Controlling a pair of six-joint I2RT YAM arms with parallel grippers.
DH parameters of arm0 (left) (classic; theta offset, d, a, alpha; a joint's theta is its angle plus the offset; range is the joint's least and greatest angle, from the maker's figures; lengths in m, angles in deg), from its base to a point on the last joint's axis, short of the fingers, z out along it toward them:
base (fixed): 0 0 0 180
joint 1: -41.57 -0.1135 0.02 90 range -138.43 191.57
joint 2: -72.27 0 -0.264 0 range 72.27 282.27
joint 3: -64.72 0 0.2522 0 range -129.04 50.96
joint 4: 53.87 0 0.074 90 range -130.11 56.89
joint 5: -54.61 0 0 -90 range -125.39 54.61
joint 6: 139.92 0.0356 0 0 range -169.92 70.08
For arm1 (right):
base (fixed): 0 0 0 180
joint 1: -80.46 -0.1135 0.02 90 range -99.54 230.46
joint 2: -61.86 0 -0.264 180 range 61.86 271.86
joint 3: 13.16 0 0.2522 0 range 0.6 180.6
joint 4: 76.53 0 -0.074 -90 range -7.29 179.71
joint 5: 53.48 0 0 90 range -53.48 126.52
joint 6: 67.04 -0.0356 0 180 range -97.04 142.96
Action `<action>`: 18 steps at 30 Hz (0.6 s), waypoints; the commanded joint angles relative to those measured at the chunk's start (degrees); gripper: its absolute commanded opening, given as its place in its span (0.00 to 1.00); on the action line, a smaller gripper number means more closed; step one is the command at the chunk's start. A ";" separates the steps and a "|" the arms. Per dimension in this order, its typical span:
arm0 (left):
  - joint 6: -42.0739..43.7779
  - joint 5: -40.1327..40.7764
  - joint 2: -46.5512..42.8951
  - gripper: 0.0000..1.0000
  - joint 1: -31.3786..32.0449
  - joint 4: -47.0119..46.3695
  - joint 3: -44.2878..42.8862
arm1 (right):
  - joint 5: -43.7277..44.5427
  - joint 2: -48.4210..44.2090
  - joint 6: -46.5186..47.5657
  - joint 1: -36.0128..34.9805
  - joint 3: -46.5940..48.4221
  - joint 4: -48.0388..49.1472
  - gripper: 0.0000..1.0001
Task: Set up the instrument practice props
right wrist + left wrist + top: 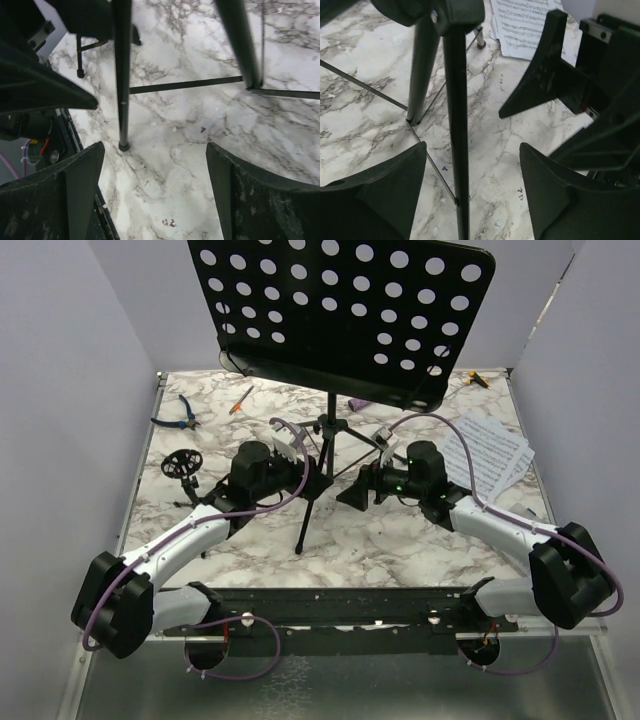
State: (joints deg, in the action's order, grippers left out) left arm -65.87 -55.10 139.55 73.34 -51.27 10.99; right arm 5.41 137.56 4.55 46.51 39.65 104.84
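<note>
The tall black music stand, with its perforated desk (pixel 340 310), stands at mid table on a tripod. My left gripper (pixel 300 475) (pixel 472 146) is open at the tripod. One stand leg (pixel 457 150) runs between its fingers, nearer the left finger, with a gap on both sides. My right gripper (pixel 358 485) (pixel 154 145) is open on the tripod's other side, facing the left one, with only bare marble between its fingers. The foot of a stand leg (pixel 123 146) rests just past its left finger. White sheet-music pages (pixel 490 455) (pixel 525 25) lie at the right. A small black tripod mic stand (pixel 182 465) stands at the left.
Blue-handled pliers (pixel 180 415) and a thin red tool (pixel 242 398) lie at the back left, and a yellow-and-black item (pixel 478 378) lies at the back right. Thin brace rods (pixel 185 85) link the tripod legs just above the marble. Grey walls close in the sides.
</note>
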 commanded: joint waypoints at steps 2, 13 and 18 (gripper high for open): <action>0.67 -1.67 2.41 0.67 1.38 -0.28 0.35 | -4.27 2.95 1.40 3.54 2.45 0.92 0.85; 2.77 3.15 7.81 0.36 3.20 1.37 -2.54 | -2.83 13.02 3.91 6.34 11.44 -0.09 0.79; 2.95 3.77 11.50 0.16 3.43 0.93 -4.52 | -2.90 16.64 4.61 7.50 15.59 -0.77 0.79</action>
State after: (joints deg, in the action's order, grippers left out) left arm -63.86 -53.22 148.45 76.29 -50.26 9.16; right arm 3.00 151.82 7.61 53.04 51.80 104.95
